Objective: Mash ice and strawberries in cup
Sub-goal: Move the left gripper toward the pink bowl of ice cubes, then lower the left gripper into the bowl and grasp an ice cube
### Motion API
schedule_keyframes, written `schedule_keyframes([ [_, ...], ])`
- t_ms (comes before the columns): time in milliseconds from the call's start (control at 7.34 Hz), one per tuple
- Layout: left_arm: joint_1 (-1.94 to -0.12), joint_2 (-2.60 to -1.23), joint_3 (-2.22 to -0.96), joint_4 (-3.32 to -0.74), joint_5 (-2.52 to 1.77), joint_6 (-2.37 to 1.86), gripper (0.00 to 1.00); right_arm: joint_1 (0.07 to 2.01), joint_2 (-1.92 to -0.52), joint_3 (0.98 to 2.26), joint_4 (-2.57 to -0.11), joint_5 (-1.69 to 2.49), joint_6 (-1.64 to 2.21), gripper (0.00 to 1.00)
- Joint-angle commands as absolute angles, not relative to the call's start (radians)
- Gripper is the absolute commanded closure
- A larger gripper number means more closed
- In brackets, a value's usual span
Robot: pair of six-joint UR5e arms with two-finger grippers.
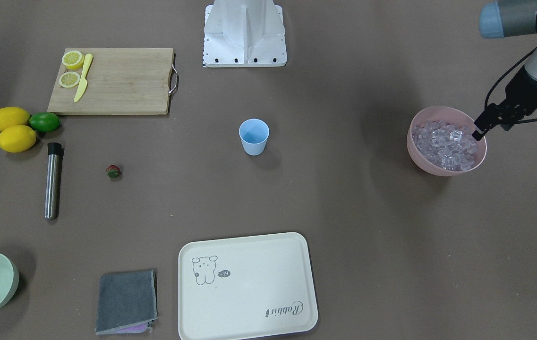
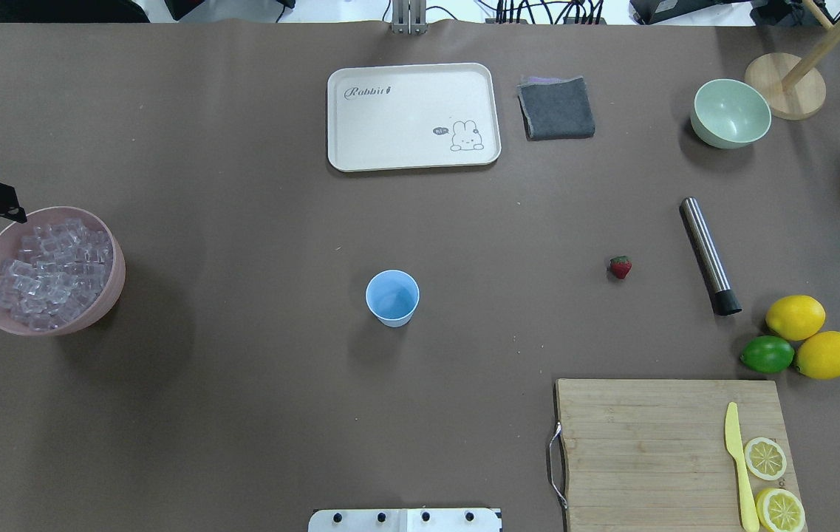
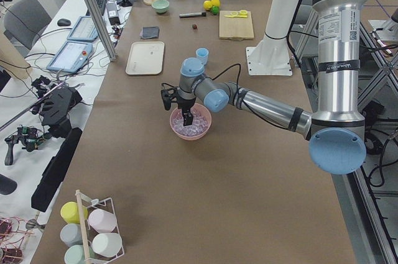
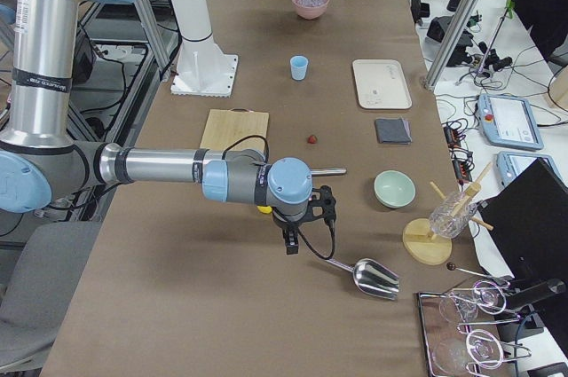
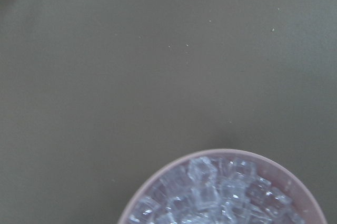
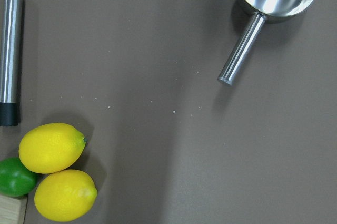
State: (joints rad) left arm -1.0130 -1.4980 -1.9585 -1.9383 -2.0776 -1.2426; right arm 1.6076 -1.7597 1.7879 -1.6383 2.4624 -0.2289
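The light blue cup [image 1: 253, 137] stands upright and empty at mid-table, also in the overhead view [image 2: 392, 297]. The ice [image 1: 445, 144] is heaped in a pink bowl [image 2: 113, 288] at the table's left end and shows in the left wrist view [image 5: 210, 197]. My left gripper [image 1: 478, 132] hovers at the bowl's rim, its fingers wide open and empty. The small red strawberry [image 1: 113, 171] lies on the table between the cup and a steel muddler [image 2: 708, 255]. My right gripper [image 4: 290, 248] hangs over the table near a metal scoop [image 6: 263, 8]; it is wide open and empty.
A wooden cutting board [image 2: 649, 443] holds a yellow knife [image 2: 737, 465] and two lemon halves. Two lemons [image 2: 796, 318] and a lime [image 2: 767, 355] lie beside it. A cream tray [image 2: 412, 148], a grey cloth [image 2: 556, 107] and a pale green bowl [image 2: 730, 114] sit along the far edge.
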Motion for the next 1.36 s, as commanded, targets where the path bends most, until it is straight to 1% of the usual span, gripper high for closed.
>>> schedule_keyframes([
  [0,-0.899,-1.496,-1.985,-1.937,-1.959,-1.414,0.03,1.609,-1.759,1.79,-1.64,2.464,-0.227,0.0],
  [272,-0.807,-1.494,-1.983,-1.937,-1.883,-1.504,0.05,1.608,-1.759,1.79,-1.64,2.464,-0.227,0.0],
  [545,-0.773,-1.493,-1.98,-1.939,-1.871,-1.519,0.06,1.608,-1.761,1.79,-1.64,2.464,-0.227,0.0],
  [681,-0.744,-1.491,-1.979,-1.939,-1.85,-1.56,0.08,1.608,-1.761,1.79,-1.64,2.464,-0.227,0.0],
  [1226,-0.727,-1.47,-1.983,-1.937,-1.833,-1.676,0.11,1.609,-1.767,1.802,-1.638,2.464,-0.227,0.0],
])
